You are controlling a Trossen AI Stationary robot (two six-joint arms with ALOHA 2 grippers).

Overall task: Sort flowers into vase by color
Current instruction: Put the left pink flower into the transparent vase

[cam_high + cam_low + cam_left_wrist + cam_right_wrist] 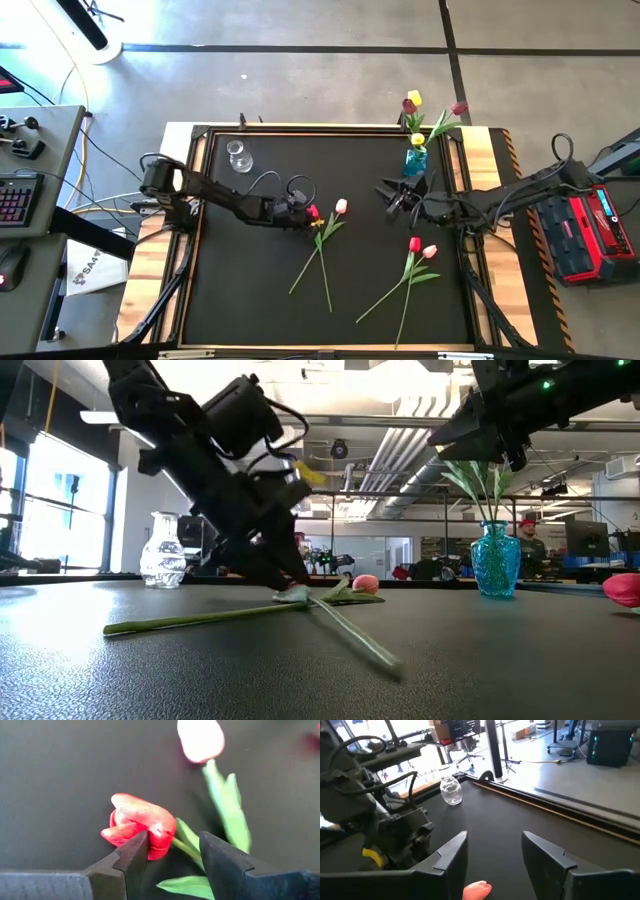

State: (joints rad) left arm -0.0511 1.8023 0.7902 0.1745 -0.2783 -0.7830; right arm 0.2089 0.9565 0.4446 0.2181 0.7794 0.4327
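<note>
- Left gripper [312, 214] down at the mat [250, 290], arm stretched low and slanted in from the table's left edge; low view shows it tilted steeply, fingertips at the surface.
- Its jaws are spread, straddling the stem just behind the red tulip [140, 825] head; 1 finger [131, 855] touches the petals, nothing clamped yet.
- Red tulip lies flat on the mat, well apart from the blue vase [415, 160], toward the mat's centre. Glossy folded petals, thin green stem, flat pointed leaves.
- Pink tulip [341, 207] lies just beside the red one, on the side nearer the blue vase; their stems cross lower down.
- Right gripper [392, 200] hovers above the mat just beside the blue vase, arm reaching in from the right edge, wrist about level. Jaws parted, empty.
- 2 more tulips [420, 247], 1 red and 1 pink, lie on the mat near the blue vase, on the side toward the table's front edge.
- Blue vase: textured translucent glass, at the mat's far edge, already holding yellow and maroon tulips [412, 101].
- Clear glass vase [238, 156]: ribbed, bulbous, also at the far edge, well apart from the blue vase, empty.
- Mat: black, fine pebbled texture.
</note>
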